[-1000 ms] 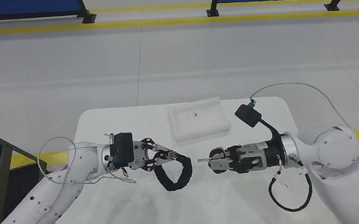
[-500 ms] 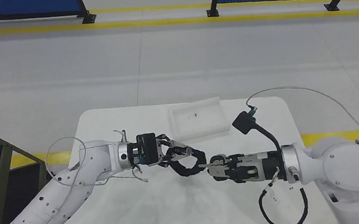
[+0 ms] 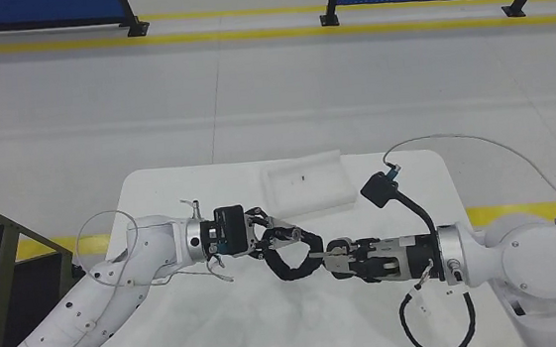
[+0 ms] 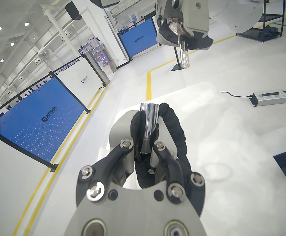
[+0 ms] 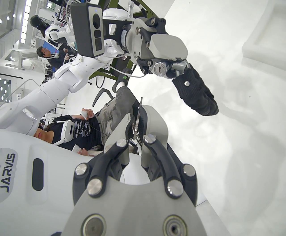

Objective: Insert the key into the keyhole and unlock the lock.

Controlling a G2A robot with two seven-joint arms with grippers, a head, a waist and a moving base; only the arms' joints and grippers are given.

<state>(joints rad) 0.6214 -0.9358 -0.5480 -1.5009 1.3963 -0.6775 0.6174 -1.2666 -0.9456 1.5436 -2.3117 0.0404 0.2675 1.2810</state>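
Note:
My left gripper is shut on the lock, a shiny silver cylinder with a black sleeved cable loop hanging from it. In the right wrist view the keyhole faces my right gripper, which is shut on the flat silver key, seen edge-on. The left wrist view shows the key pointing at the lock's open end with a gap between them. Both grippers are held above the middle of the white table, and the key tip is just short of the lock.
A white foam tray lies at the table's far edge behind the grippers. A grey power box with a cable sits on the floor beyond the table. Bare tabletop surrounds both arms.
The left gripper carried the lock rightward and the right gripper kept the key nearly in place; the wide gap between them a second ago has shrunk to a small one.

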